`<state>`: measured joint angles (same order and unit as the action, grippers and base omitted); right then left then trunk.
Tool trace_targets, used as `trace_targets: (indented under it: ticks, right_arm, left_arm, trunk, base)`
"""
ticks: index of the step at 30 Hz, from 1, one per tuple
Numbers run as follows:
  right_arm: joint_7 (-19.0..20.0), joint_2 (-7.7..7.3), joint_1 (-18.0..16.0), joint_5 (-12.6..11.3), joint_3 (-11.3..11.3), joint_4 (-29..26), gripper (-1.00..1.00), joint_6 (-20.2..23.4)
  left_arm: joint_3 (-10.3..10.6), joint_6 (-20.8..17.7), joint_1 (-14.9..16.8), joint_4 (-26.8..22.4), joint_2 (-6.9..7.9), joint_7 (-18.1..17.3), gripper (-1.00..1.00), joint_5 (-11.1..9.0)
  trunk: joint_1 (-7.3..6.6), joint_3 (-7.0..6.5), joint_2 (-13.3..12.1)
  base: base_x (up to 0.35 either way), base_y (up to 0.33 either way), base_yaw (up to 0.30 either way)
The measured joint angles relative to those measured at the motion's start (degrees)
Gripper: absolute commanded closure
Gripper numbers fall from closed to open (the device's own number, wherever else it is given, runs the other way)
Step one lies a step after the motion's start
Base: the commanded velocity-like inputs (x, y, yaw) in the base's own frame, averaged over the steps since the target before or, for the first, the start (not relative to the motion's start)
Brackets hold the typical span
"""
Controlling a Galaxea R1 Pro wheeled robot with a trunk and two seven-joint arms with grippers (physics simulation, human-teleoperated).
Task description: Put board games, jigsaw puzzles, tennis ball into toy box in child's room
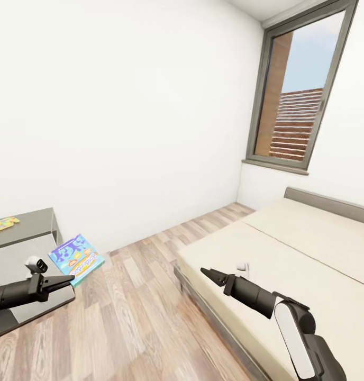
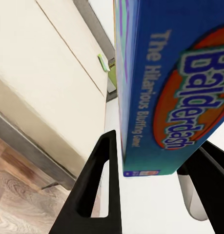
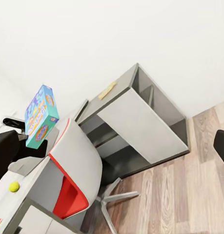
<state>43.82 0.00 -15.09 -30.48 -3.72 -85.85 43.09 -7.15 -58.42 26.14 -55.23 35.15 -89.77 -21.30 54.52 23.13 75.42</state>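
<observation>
Jaws of my left gripper (image 1: pixel 65 279) pinch blue board game (image 1: pixel 76 257) by its edge, box held over corner of table (image 1: pixel 23 225) beside wood floor (image 1: pixel 134 317). Right gripper (image 1: pixel 207 273) hangs above bed (image 1: pixel 309 254), fingertips wide apart. Jigsaw puzzle (image 1: pixel 3 224) lies on dark table top. Right wrist view: tennis ball (image 3: pixel 13 186) on light table surface, near grey-and-red chair (image 3: pixel 75 170).
</observation>
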Motion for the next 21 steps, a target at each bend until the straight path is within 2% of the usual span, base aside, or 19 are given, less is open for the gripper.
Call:
trace_targets:
  ticks: [4, 8, 13, 21]
  right_arm:
    - [-0.2, 0.00, 0.0, 0.0, 0.2, -0.1, -1.00, 0.0]
    - [-0.7, 0.00, 0.0, 0.1, 3.2, 0.0, -1.00, 0.0]
    - [-2.7, 0.00, 0.0, 0.1, 4.5, 0.0, -1.00, -0.1]
    - [-3.6, 0.00, -0.1, 0.0, 4.7, 0.0, -1.00, 0.0]
  left_arm:
    - [0.0, 0.0, 0.0, 0.2, 0.00, 0.0, 1.00, 0.0]
    - [0.0, 0.0, 0.0, 0.3, 0.00, 0.0, 1.00, 0.0]
    - [0.0, -0.1, 0.0, 0.3, -0.01, 0.0, 1.00, 0.1]
    - [0.0, -0.1, 0.1, 0.2, -0.01, 0.0, 1.00, 0.0]
  trunk:
    - [0.00, 0.00, 0.0]
    - [0.01, 0.00, 0.0]
    - [0.03, 0.00, 0.0]
    - [-1.72, -1.43, -3.2]
  base:
    - [0.325, 0.126, 0.279]
    - [0.263, 0.031, 0.288]
    - [0.065, 0.006, 0.290]
    - [0.007, 0.001, 0.290]
